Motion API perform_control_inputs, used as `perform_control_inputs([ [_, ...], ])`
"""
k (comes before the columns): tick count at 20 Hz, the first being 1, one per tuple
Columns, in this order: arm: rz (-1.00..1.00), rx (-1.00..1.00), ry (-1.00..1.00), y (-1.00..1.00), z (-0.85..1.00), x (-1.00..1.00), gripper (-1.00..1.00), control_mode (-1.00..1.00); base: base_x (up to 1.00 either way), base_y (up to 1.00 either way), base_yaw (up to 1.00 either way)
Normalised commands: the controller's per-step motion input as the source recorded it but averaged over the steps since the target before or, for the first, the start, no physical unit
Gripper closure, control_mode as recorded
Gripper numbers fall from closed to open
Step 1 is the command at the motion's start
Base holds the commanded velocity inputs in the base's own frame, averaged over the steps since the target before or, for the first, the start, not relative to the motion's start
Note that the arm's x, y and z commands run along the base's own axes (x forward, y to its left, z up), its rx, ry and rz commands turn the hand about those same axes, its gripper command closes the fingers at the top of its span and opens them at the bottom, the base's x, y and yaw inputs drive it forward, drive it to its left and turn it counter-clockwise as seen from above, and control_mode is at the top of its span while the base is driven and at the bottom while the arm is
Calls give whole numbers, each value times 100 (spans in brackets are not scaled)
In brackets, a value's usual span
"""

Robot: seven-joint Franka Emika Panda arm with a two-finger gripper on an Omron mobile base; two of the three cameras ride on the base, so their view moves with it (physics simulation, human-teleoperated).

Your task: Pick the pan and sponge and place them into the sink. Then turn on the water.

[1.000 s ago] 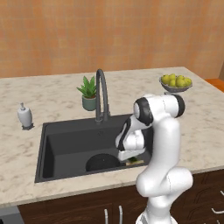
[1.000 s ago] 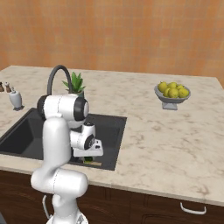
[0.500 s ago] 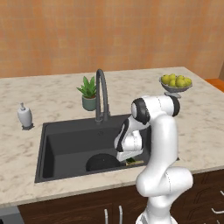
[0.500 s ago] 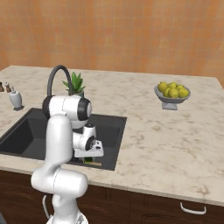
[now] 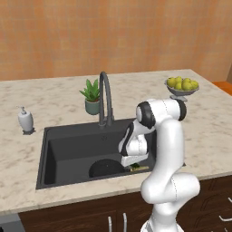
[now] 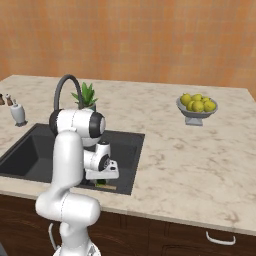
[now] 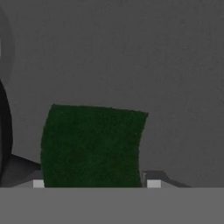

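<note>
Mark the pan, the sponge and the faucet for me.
pan [image 5: 106,169], left base view, on its dark round body in the sink.
sponge [image 7: 92,146], hand view, on its green face.
faucet [image 5: 106,97], left base view, on the upright neck.

Setting, as I see it from my station: rendered kitchen. Marble-look desk [image 5: 59,97], dark inset sink [image 5: 68,152] with arched faucet [image 5: 105,97], soap dispenser [image 5: 26,121], potted plant [image 5: 92,96], fruit bowl [image 5: 182,86], wood cabinets [image 6: 200,240] below.

Pan [image 5: 105,168] in sink [image 5: 68,149], sponge [image 7: 92,146] beside it.
</note>
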Motion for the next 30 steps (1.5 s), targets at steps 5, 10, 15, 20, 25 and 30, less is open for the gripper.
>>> perform_control_inputs([
  [5, 0, 0, 0, 1, 0, -5, -100, -100, 0, 0, 0],
  [10, 0, 1, 0, 0, 38, -4, -100, -100, 0, 0, 0],
  [15, 0, 0, -6, 0, 93, -20, -100, -100, 0, 0, 0],
  [20, 0, 0, -10, 0, 100, -36, -100, -100, 0, 0, 0],
  [25, 0, 0, -8, -3, 100, -30, -100, -100, 0, 0, 0],
  [30, -2, 0, -9, -8, 100, -28, -100, -100, 0, 0, 0],
])
